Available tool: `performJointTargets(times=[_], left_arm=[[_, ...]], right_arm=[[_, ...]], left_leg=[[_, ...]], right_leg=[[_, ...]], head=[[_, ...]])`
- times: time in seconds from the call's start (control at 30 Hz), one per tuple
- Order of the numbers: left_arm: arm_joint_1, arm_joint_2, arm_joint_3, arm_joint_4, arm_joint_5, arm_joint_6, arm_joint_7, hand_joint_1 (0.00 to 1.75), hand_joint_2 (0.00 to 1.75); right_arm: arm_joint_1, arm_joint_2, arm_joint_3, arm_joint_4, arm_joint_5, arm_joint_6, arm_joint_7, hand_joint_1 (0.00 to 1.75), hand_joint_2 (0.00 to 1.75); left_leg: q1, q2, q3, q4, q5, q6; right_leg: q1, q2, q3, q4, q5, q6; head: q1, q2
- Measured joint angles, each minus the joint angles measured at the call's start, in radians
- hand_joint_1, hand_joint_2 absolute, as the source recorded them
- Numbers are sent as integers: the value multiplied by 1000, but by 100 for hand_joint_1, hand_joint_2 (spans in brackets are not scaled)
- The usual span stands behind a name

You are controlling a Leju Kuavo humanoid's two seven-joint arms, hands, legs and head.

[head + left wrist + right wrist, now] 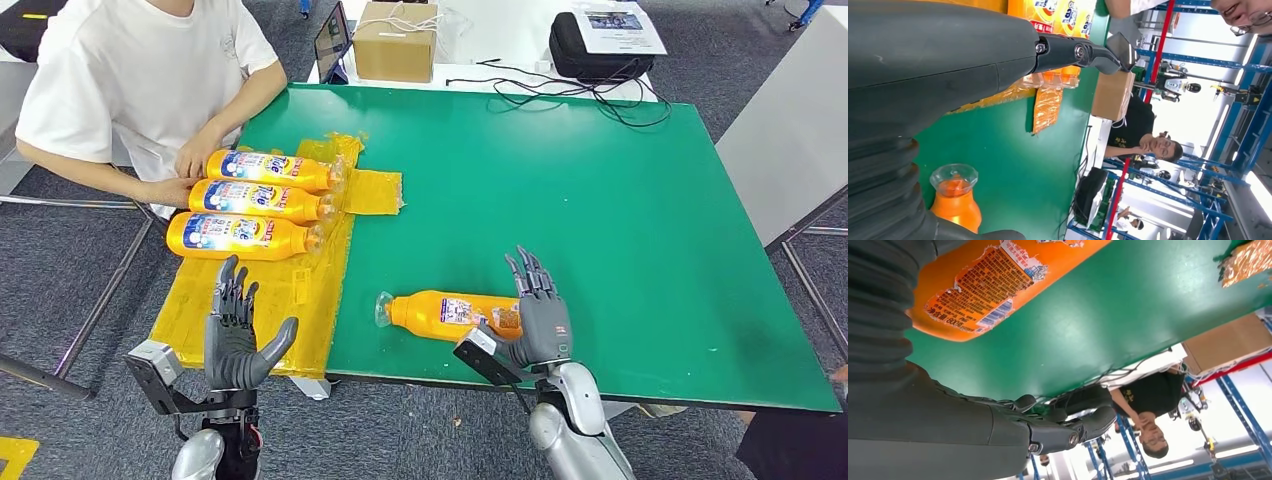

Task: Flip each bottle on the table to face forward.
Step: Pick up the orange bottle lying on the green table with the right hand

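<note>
An orange bottle (447,313) lies on its side near the green table's front edge, clear cap pointing left, its back label up (983,290). My right hand (532,308) stands open just past the bottle's base end, fingers spread upward, thumb close to the bottle. Three more orange bottles (262,200) lie side by side on a yellow mat (250,300) at the left, blue front labels up. My left hand (236,330) hovers open above the mat's front part, holding nothing. In the left wrist view the lone bottle's cap (953,177) is near.
A person in a white shirt (140,70) sits at the table's left corner, hands (195,160) at the row of bottles. A cardboard box (395,40), a black bag (600,45) and cables (580,90) lie beyond the far edge. The green table (600,220) stretches right.
</note>
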Motion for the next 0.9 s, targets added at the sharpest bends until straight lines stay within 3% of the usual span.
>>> performJointTargets(times=[0.33,0.53,0.9], left_arm=[[-3,-13,-31,-6,30,35,-3,0,175],[-8,-13,-47,-8,18,62,52,0,175],[13,-13,-56,-50,9,51,64,0,175]], right_arm=[[-53,-15,2,103,28,156,65,0,175],[-158,-17,17,248,41,314,175,0,175],[-248,-38,90,340,68,406,251,0,175]], left_leg=[[0,-1,4,0,0,1],[0,7,11,0,-1,0],[0,7,19,0,-1,0]], right_leg=[[0,-2,5,0,0,0],[0,3,8,0,1,0],[0,3,15,-1,1,-2]], head=[[0,0],[0,0],[0,0]])
